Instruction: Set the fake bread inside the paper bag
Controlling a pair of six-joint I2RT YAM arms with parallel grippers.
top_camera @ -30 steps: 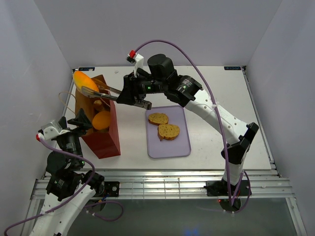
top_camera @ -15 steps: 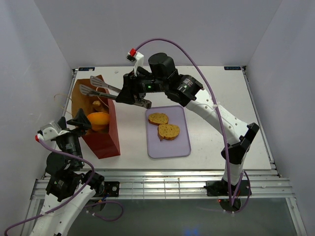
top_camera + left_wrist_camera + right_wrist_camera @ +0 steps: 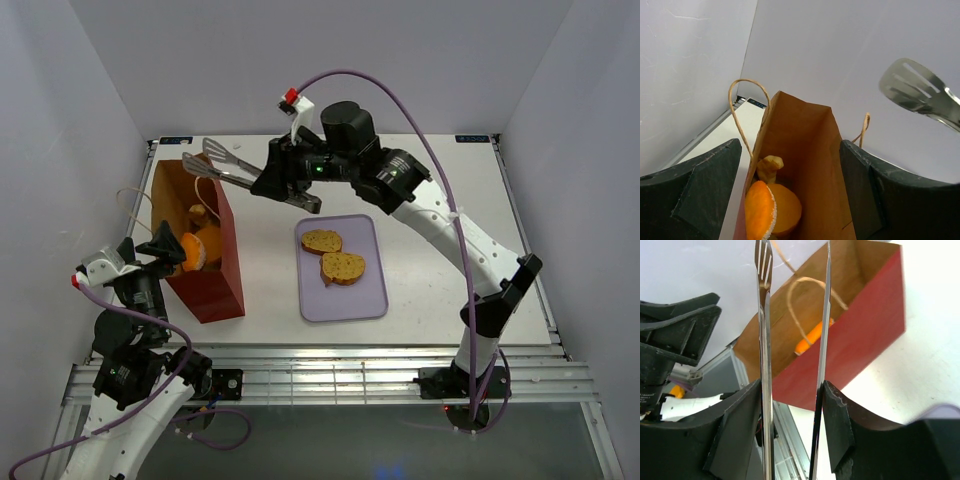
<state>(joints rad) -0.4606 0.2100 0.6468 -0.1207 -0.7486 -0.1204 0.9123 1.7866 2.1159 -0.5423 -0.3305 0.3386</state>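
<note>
The paper bag point(image 3: 225, 260) stands upright at the left, its mouth open. Inside lie an orange bun point(image 3: 765, 210), also seen from above point(image 3: 190, 250), and a pale roll point(image 3: 767, 167). Two round brown-crusted slices point(image 3: 321, 241) point(image 3: 343, 267) lie on the lavender tray point(image 3: 355, 300). My right gripper point(image 3: 268, 183) is shut on metal tongs point(image 3: 215, 160), whose empty tips are spread above the bag's far end. My left gripper point(image 3: 165, 250) is at the bag's near left rim with its jaws wide apart.
White walls close in the table on the left, back and right. The bag's cord handles point(image 3: 737, 107) loop out at its sides. The right arm point(image 3: 430, 215) arches over the table behind the tray.
The tongs held an orange bun over the bag, let it drop inside, and have since lifted and moved right, empty. The bun has settled lower in the bag.
</note>
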